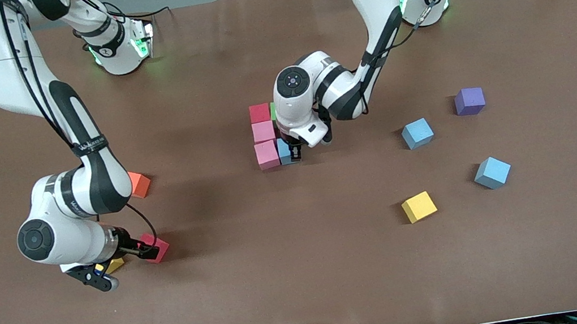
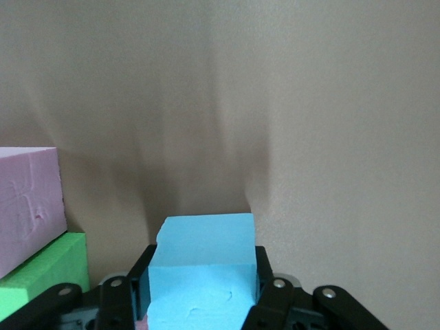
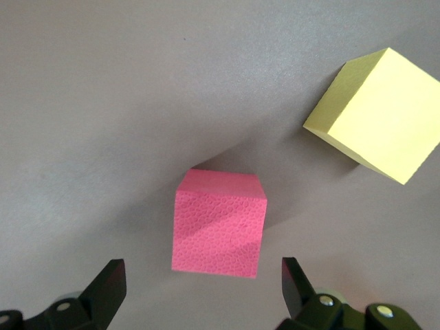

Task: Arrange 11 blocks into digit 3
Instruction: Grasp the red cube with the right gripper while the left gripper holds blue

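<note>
You have the brown table (image 1: 260, 280) with the digit 3 (image 1: 268, 136) part-built at its centre: a column of one red and two pink foam cubes, a green one just showing beside them. Your left gripper (image 1: 294, 152) is clamped on a light blue foam cube (image 1: 284, 151), low beside the nearest pink cube; I judge this the placing step, so seat it flush, then release. Your right gripper (image 1: 152, 254), fingers spread wide and empty, hangs over a loose pink-red foam cube (image 3: 218, 223) toward the right arm's end.
</note>
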### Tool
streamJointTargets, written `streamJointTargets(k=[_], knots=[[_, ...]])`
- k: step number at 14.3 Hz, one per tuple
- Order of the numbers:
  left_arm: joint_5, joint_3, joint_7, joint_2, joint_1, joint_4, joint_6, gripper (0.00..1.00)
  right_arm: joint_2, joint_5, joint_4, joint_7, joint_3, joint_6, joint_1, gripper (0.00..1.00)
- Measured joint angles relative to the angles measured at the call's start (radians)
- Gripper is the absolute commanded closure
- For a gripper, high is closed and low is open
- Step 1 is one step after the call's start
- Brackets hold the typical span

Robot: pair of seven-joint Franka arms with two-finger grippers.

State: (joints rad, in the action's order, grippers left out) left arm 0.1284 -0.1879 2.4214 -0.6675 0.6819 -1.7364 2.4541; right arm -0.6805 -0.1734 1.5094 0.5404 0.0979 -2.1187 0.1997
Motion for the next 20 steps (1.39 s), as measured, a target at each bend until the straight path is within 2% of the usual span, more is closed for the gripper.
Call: streamJointTargets(k=[4,14,17,20], knots=[[0.003,0.0,-0.003,0.0,0.006,0.0,0.0,0.91,-0.034,0.0,0.002,0.011,0.0,-0.06,0.0,0.0],[0.022,0.0,-0.003,0.0,0.013,0.001,0.001,0.9,-0.052,0.0,0.004,0.019,0.0,-0.072,0.0,0.0],[0.023,0.0,-0.004,-0.003,0.013,0.004,0.001,0.9,-0.063,0.0,0.005,0.019,-0.001,-0.09,0.0,0.07],[0.023,0.0,-0.025,-0.006,0.013,0.01,0.001,0.9,-0.07,0.0,0.005,0.019,0.0,-0.107,-0.001,0.19]])
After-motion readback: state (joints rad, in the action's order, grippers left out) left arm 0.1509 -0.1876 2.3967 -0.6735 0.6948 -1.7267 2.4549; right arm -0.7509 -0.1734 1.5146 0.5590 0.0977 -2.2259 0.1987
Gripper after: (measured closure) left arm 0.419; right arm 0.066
